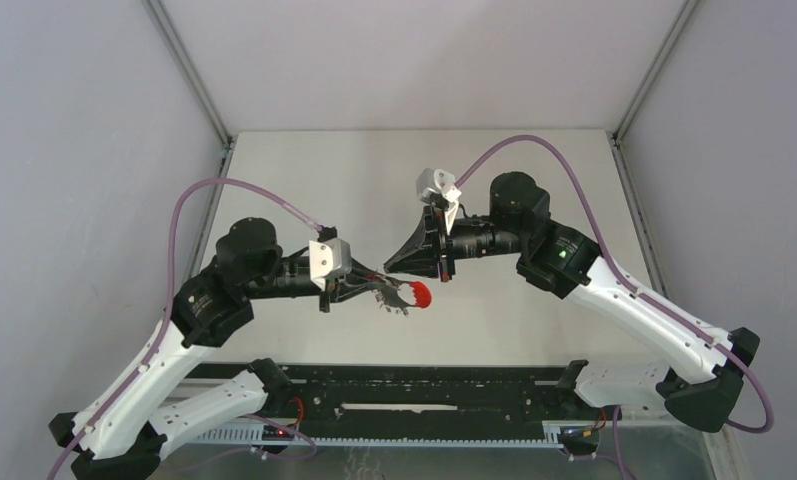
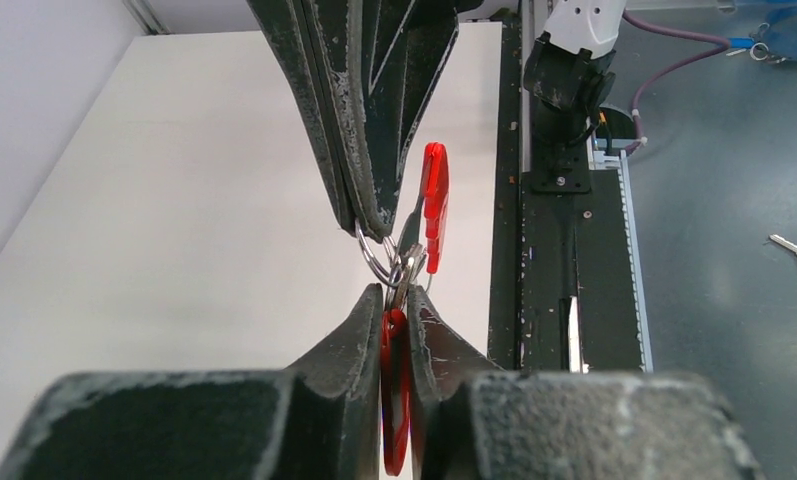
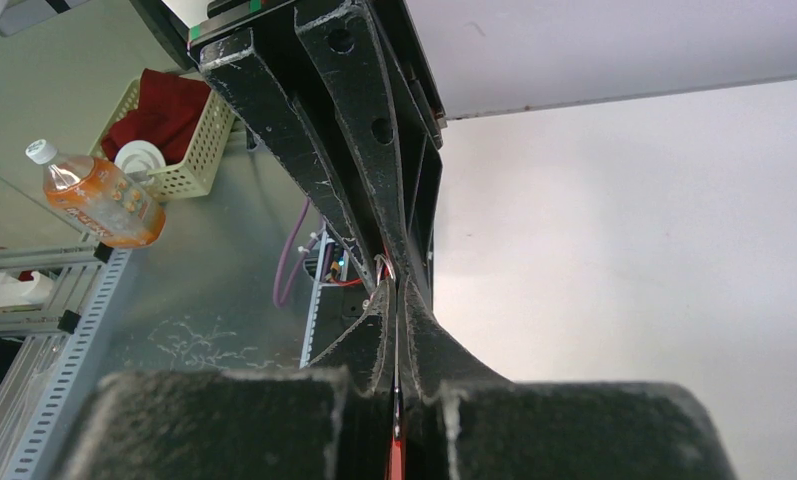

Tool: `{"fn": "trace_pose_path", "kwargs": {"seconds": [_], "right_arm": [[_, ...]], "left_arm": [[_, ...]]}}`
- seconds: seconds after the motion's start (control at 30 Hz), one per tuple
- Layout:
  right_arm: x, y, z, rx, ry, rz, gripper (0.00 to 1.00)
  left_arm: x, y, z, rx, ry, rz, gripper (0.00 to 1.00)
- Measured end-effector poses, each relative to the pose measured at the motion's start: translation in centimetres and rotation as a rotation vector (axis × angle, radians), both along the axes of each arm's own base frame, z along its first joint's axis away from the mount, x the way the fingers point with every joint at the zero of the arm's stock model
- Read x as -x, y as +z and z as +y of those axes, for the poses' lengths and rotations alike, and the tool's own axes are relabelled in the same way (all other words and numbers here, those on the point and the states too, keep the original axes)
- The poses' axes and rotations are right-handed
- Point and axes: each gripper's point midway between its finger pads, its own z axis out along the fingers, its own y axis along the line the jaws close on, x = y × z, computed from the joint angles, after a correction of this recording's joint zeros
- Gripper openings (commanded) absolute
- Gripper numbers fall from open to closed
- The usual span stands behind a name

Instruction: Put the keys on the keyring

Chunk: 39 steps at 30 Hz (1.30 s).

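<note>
1. Both tools meet tip to tip over the white table (image 1: 304, 170), midway between the two arms.
2. Left tool (image 1: 377, 287) is clenched on the looped keyring of red plastic and silver-grey metal (image 2: 394, 395). In the left wrist view a red strip of it sits edge-on between the two black fingers (image 2: 346, 350).
3. Right tool (image 1: 389, 267) is clenched too, coming in from the opposite side. Its tips pinch at the small silver loops (image 2: 372, 255) of the keyring, just beyond the left tool's tips.
4. Red oblong plastic key tag (image 2: 434, 205) stands edge-on just beside the right tool's fingers, its lower end touching the cluster of loops. In the top view it shows as a red patch just past the left tool.
5. Key blades are bunched too tightly among the loops to tell apart — whether any key is threaded on cannot be told.
6. In the right wrist view a thin red sliver shows between that tool's own closed fingers — which piece it is cannot be told.
</note>
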Motion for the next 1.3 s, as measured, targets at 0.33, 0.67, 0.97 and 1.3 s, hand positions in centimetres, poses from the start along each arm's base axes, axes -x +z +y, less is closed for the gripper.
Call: {"fn": "trace_pose_path", "kwargs": {"seconds": [0.33, 0.67, 0.97, 1.3], "right_arm": [[0.1, -0.5, -0.1, 0.016, 0.012, 0.017, 0.0], [1.7, 1.0, -0.6, -0.039, 0.135, 0.027, 0.0], [2.5, 2.1, -0.2, -0.086, 0.214, 0.029, 0.0], [0.8, 1.5, -0.3, -0.068, 0.14, 0.041, 0.99]], "left_arm": [[-0.1, 0.3, -0.2, 0.02, -0.007, -0.023, 0.62], [1.0, -2.9, 0.1, -0.045, -0.073, -0.015, 0.66], [2.0, -3.8, -1.2, -0.022, -0.17, 0.08, 0.18], [2.7, -3.3, -1.6, 0.035, -0.214, 0.184, 0.0]]}}
